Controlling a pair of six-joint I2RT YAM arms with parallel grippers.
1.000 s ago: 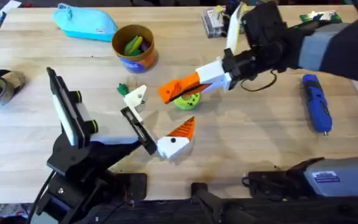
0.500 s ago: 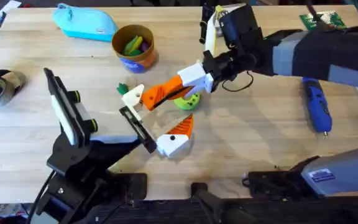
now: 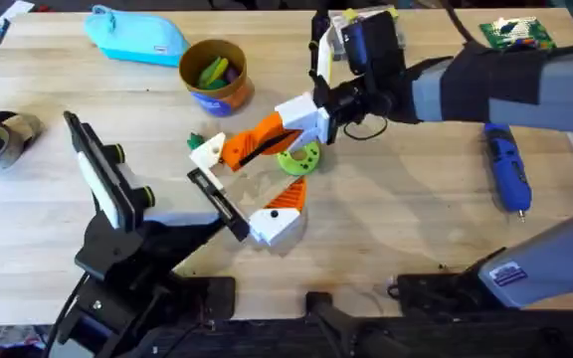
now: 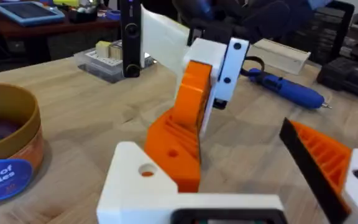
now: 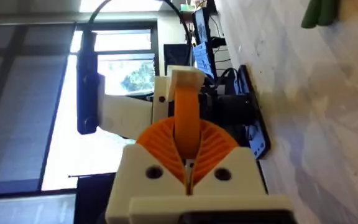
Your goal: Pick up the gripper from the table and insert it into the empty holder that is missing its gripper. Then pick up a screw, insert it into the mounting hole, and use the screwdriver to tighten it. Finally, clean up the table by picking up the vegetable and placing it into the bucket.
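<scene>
Right tool [image 3: 267,142] brings the orange gripper [image 3: 242,147] to the empty holder [image 3: 210,152]

Pinched in the right tool above the counter [image 3: 406,229], the piece could jam if tilted; the left tool is open.

You had right gripper [image 3: 252,149] and its orange piece [image 3: 242,147] crowding empty holder [image 3: 210,152]. Green part [image 3: 299,159] sat just behind, bucket [image 3: 214,74] beyond. Open tabletop [image 3: 406,209] lay between centre cluster and screwdriver [image 3: 505,164].
</scene>
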